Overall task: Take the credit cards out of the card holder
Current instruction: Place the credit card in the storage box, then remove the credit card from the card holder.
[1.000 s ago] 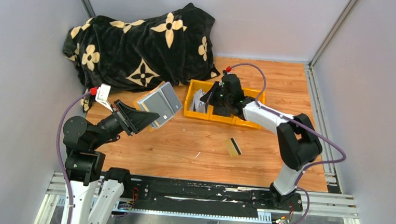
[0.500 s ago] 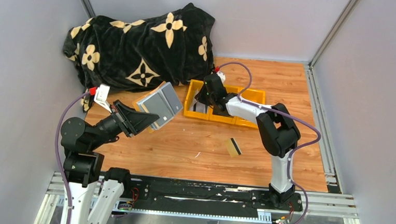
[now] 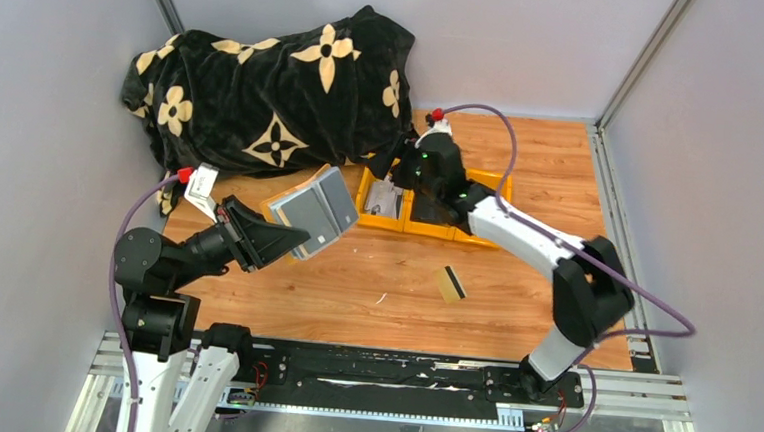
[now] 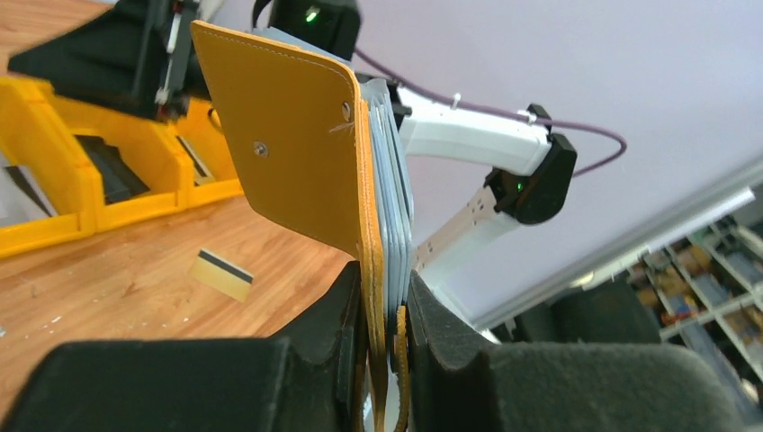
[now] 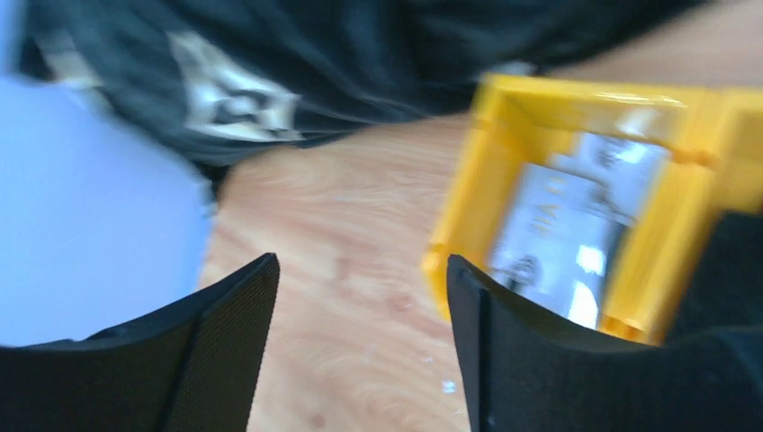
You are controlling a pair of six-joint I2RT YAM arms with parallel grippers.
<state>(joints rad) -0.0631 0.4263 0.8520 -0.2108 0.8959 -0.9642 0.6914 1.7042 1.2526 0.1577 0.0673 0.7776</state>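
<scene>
My left gripper [image 3: 295, 233] is shut on the lower edge of the card holder [image 3: 316, 210], a mustard-tan wallet held upright and open above the table, with its grey pockets facing the camera. Its tan cover [image 4: 288, 153] and grey leaves sit pinched between my left gripper's [image 4: 389, 306] jaws. One tan-gold credit card [image 3: 451, 283] with a black stripe lies flat on the wood. A pale grey-white card [image 3: 384, 198] rests in the left compartment of the yellow bin [image 3: 477, 238]. My right gripper [image 3: 393, 169] hovers open and empty by that compartment's far-left corner, with nothing between the jaws of the right gripper [image 5: 360, 270].
A black blanket [image 3: 276, 89] with cream flowers is heaped at the back left, close to the bin and my right gripper. The yellow bin [image 5: 684, 117] holds the pale card [image 5: 567, 225]. Grey walls close in the table on three sides.
My right gripper has gone from shut to open and risen over the bin's left compartment. My left gripper has shifted the card holder slightly right and down.
</scene>
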